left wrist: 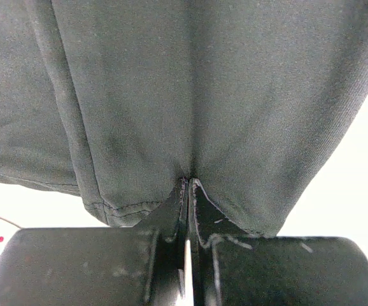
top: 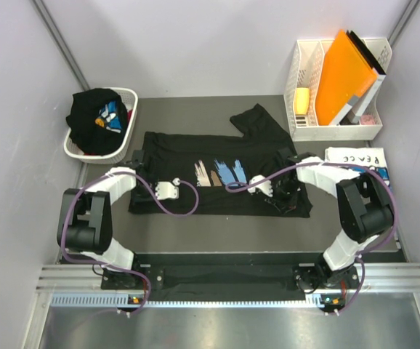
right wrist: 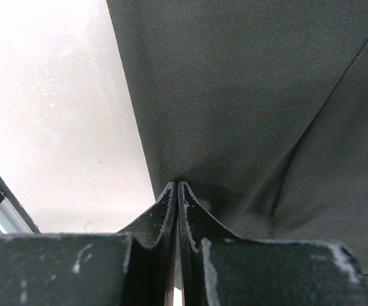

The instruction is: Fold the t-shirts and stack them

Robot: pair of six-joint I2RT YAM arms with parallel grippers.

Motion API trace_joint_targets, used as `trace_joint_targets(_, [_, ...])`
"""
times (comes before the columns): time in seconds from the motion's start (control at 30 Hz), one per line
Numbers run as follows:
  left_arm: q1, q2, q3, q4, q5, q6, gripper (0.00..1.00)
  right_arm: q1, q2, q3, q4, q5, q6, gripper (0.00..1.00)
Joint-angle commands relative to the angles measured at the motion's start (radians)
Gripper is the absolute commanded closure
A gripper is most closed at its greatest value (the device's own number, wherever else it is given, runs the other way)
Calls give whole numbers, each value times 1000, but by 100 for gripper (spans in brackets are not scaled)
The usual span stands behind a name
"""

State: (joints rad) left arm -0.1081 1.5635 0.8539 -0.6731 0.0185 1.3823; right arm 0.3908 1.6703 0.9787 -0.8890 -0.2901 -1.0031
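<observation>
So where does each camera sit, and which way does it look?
Top external: above and behind the arms, looking down on the table and black t-shirt; left arm and right arm show.
Left wrist: on the left wrist, looking along the shut left gripper at the black t-shirt it pinches.
Right wrist: likewise, along the shut right gripper.
Shared: all see that black t-shirt.

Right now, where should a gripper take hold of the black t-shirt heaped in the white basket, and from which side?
Pinch a raised fold near the top of the heaped black tee, coming straight down from above. It sits bunched inside the basket, whose walls would probably block a side approach.
</observation>
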Motion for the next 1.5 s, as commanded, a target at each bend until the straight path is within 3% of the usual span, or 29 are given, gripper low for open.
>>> trace_joint_targets(0.0, [25, 38, -75, 20, -80, 66, 100, 5, 34, -92, -53, 57, -37, 100])
trace_joint_targets(1.0, [31, -52, -96, -109, -23, 170, 100, -1, -24, -183, -50, 86, -72, 100])
trace_joint_targets(1.47, [30, -123, -125, -181, 81, 210, 100, 17, -15, -176, -105, 60, -126, 100])
